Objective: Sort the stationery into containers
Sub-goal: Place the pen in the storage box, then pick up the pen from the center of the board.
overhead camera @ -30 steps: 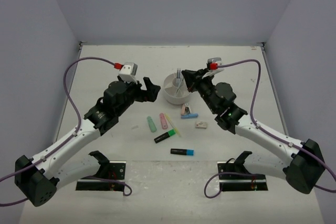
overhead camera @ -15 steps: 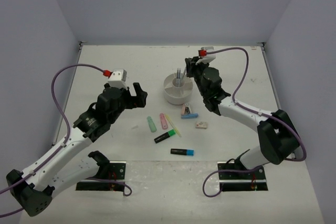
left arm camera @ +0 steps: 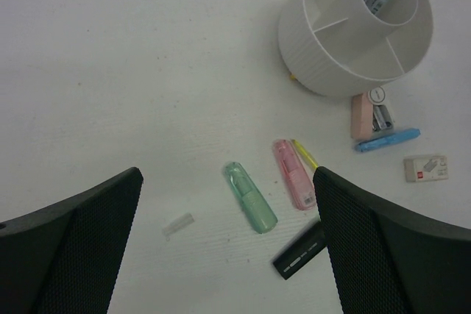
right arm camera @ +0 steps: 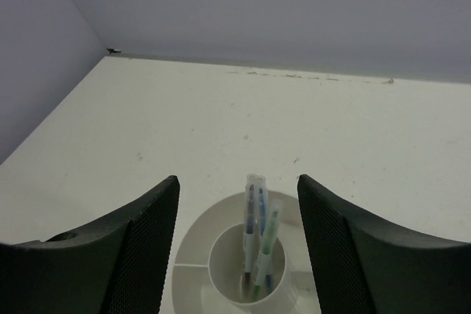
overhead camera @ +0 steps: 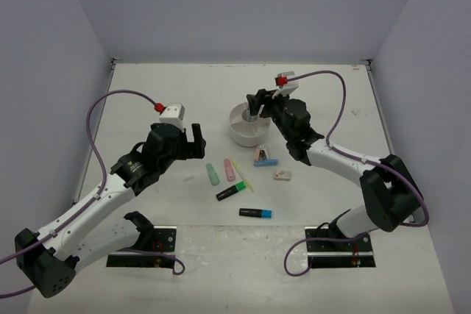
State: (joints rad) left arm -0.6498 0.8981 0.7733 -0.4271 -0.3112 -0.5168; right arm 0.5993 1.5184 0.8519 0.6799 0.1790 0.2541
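Two spread claws, nothing pinched: right claw [right arm camera: 237,189] above organiser [left arm camera: 324,49] cup [right arm camera: 221,251], pens [right arm camera: 257,218] inside; left claw [left arm camera: 227,173] over mint marker [left arm camera: 250,198] on table [left arm camera: 147,71]. Drop-off seemingly done. Next: lower right, straddle loose piece, pinch, carry to organiser.

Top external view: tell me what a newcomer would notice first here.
The round white organiser sits in mid-view, thin pens standing in its central cup, with the right arm's fingers spread open just above. Nearer the arms, loose stationery lies scattered: a mint marker, a pink marker, a green highlighter and a blue highlighter. The left arm's fingers hang open just left of them.
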